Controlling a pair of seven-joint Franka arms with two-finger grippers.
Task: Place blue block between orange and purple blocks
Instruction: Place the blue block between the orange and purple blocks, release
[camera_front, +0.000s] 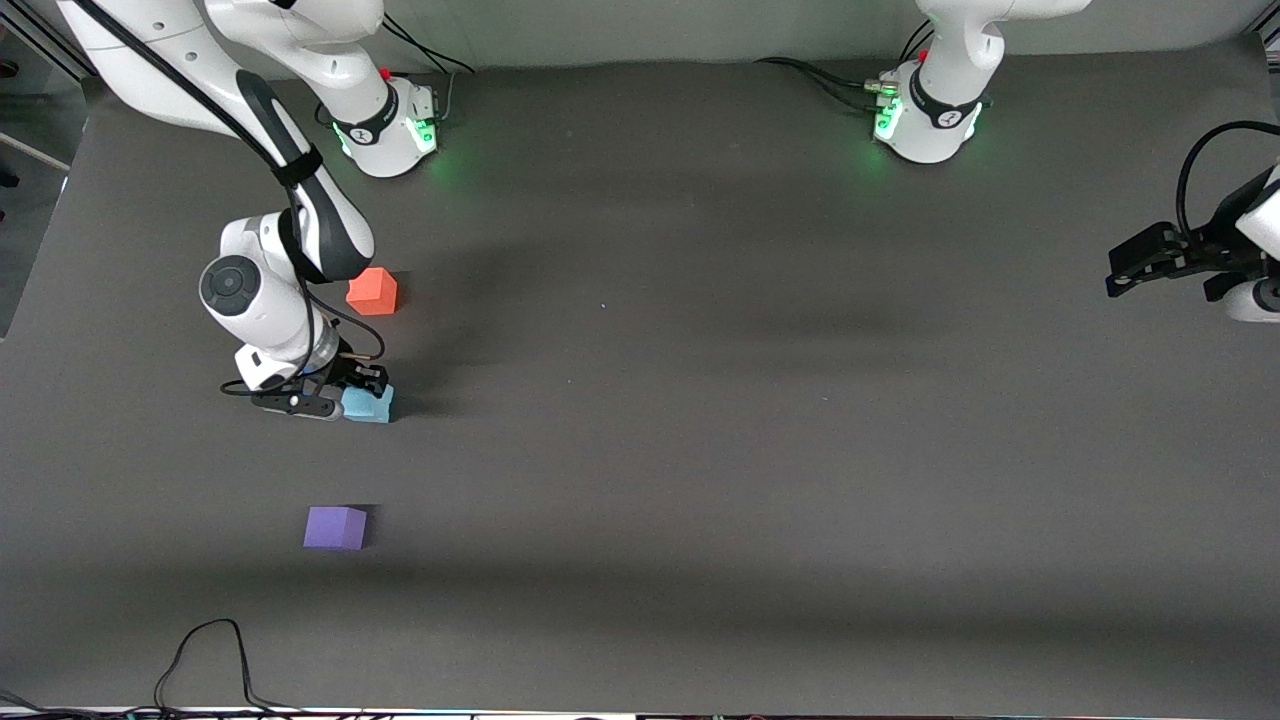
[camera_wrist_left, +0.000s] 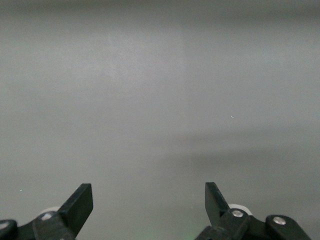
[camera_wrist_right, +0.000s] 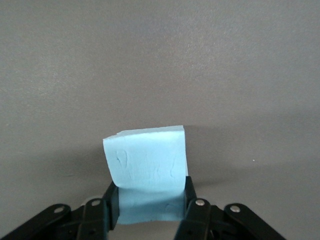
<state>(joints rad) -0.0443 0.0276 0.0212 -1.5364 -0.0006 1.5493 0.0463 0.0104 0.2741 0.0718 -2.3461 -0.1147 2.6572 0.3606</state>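
My right gripper is shut on the light blue block, held low at the table surface. In the right wrist view the blue block sits between the two black fingers of the right gripper. The orange block lies farther from the front camera than the blue block. The purple block lies nearer. The blue block is about midway between them. My left gripper waits open and empty over the left arm's end of the table; the left wrist view shows the left gripper over bare mat.
The dark grey table mat spreads wide toward the left arm's end. A black cable loops at the table edge nearest the front camera. The two arm bases stand along the table's back edge.
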